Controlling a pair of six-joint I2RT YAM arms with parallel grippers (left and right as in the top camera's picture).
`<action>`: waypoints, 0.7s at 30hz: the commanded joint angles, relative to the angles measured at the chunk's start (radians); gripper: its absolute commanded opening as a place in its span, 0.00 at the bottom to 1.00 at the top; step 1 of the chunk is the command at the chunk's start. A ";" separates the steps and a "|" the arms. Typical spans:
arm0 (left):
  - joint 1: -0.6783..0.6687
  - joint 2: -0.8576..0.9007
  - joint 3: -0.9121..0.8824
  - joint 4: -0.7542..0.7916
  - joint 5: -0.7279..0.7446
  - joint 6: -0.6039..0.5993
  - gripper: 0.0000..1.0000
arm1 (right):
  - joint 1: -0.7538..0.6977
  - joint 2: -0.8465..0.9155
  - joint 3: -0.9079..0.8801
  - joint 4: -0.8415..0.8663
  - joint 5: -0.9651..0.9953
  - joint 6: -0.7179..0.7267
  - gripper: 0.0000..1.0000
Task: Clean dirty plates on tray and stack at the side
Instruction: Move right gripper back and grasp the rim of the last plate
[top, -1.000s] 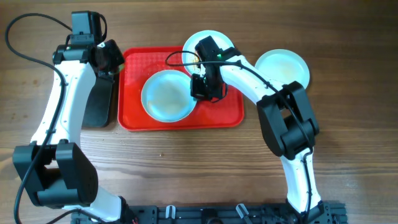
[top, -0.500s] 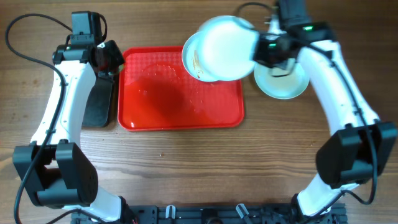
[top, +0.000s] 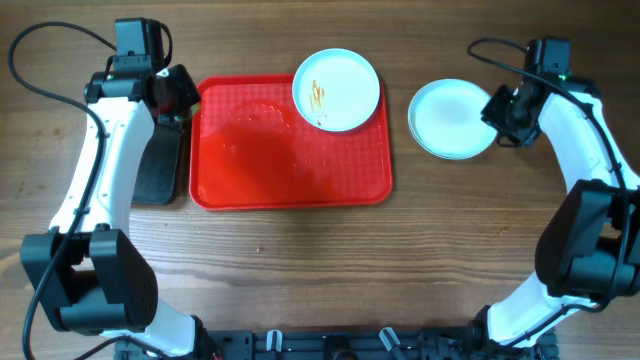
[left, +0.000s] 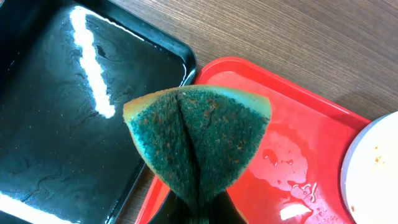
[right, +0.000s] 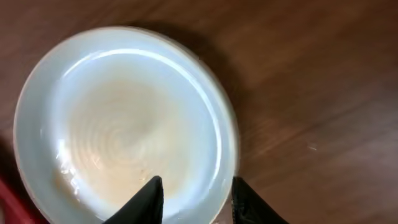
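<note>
A white plate with orange-brown sauce streaks (top: 336, 90) lies on the far right corner of the red tray (top: 260, 160), part over its rim. It also shows at the edge of the left wrist view (left: 380, 168). Two clean plates are stacked (top: 450, 120) on the table to the right of the tray. My right gripper (top: 502, 112) is open, with its fingers above the right rim of the top plate (right: 130, 124). My left gripper (top: 172, 96) is shut on a folded green sponge (left: 199, 137) and hovers over the gap between the black tray and the red tray (left: 298, 149).
A glossy black tray (top: 160, 160) lies left of the red tray and shows wet in the left wrist view (left: 62, 124). The red tray's surface has water drops (left: 292, 180). Bare wooden table (top: 300, 270) surrounds everything.
My right gripper lifted a plate off the red tray, carried it right and set it on the plate beside the tray. The left arm has not moved.
</note>
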 joint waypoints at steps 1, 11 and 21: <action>0.005 0.009 -0.001 0.003 0.009 -0.009 0.04 | 0.058 -0.002 0.043 0.004 -0.176 -0.031 0.37; 0.005 0.009 -0.001 0.003 0.009 -0.010 0.04 | 0.417 0.165 0.293 -0.011 -0.140 0.129 0.52; 0.005 0.009 -0.001 -0.009 0.009 -0.009 0.05 | 0.453 0.376 0.375 -0.048 -0.121 0.253 0.26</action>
